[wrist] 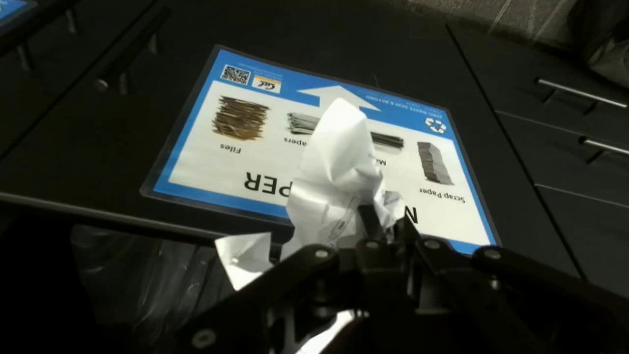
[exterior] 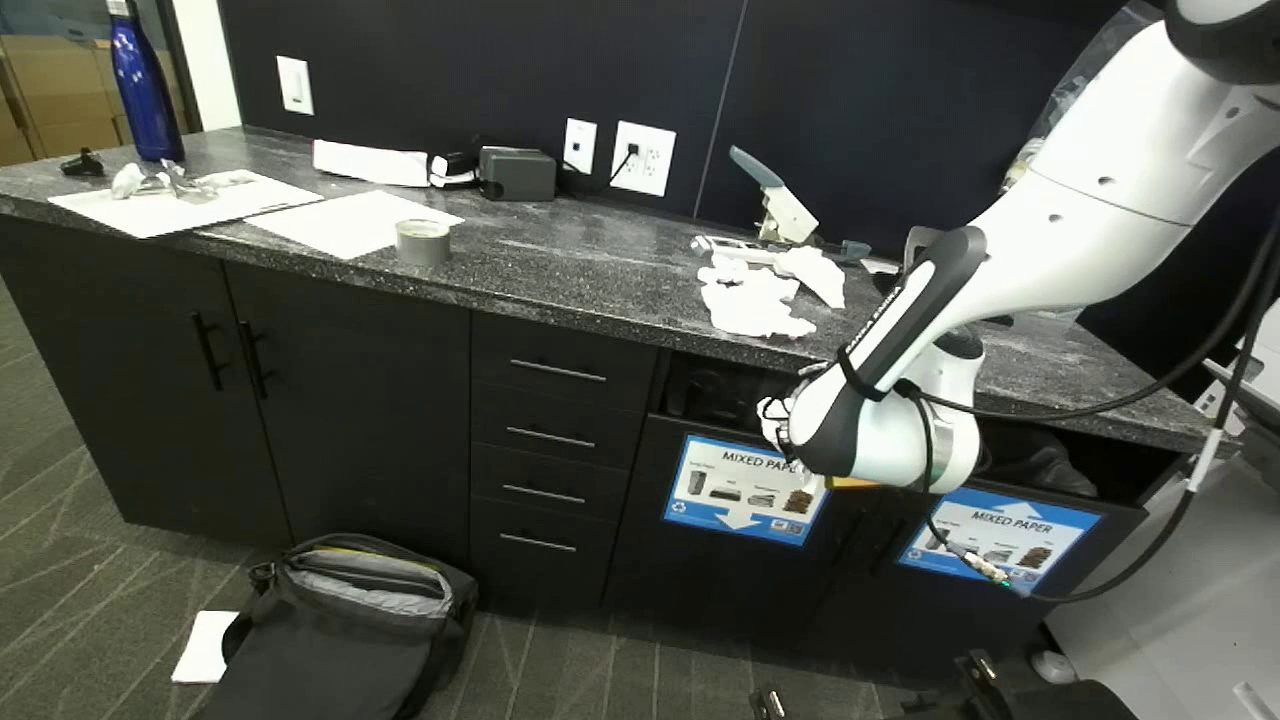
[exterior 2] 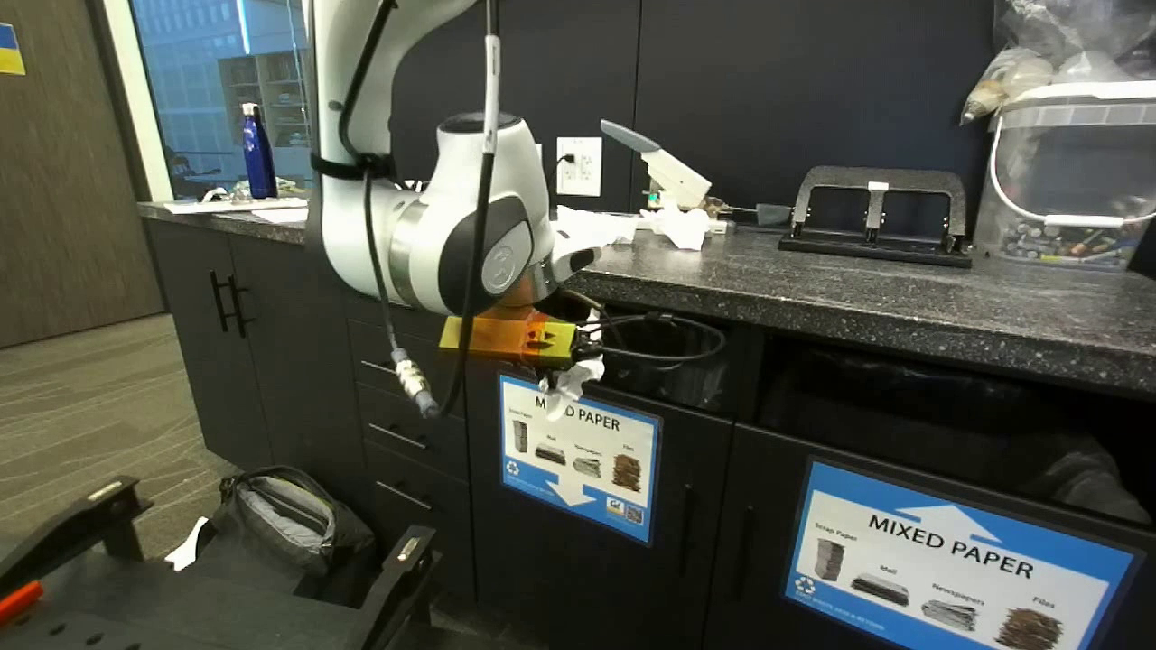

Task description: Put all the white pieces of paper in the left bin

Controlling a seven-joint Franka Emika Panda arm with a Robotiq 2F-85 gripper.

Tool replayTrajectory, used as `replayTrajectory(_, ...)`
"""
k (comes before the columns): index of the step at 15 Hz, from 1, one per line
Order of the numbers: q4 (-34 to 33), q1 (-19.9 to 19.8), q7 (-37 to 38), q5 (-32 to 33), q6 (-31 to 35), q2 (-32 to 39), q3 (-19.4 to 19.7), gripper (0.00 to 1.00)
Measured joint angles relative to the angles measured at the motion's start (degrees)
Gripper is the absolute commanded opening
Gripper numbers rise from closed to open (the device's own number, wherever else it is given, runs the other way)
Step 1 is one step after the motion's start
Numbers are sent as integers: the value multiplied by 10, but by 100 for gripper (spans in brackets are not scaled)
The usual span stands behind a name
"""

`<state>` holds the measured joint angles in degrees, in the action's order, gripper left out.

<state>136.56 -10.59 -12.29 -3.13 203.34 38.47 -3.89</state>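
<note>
The black gripper (wrist: 388,223) clamps 1 crumpled white paper scrap (wrist: 334,172) in front of the dark, blue-labelled left bin (exterior 2: 697,442); at least 2 more white scraps (exterior: 750,300) on the speckled counter (exterior: 570,275) need binning. Bin contents are unclear.

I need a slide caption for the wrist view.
Claw gripping crumpled white paper in front of the left bin, partly hiding its blue-bordered label.

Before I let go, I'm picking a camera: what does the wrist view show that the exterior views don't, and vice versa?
Only the wrist view shows the gripper fingers closed on the crumpled white paper, with faint grey printing on it.

Only the exterior views show the blue water bottle and the white paper scraps on the counter.

All share the crumpled white paper, the left bin and its Mixed Paper label.
</note>
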Motion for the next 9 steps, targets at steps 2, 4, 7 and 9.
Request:
replayTrajectory(2,-5,19,17,6,36,19,16,9)
replayTrajectory(4,-18,35,32,6,53,41,28,10)
replayTrajectory(7,-57,46,52,6,55,71,37,10)
replayTrajectory(9,-91,47,61,6,55,89,41,9)
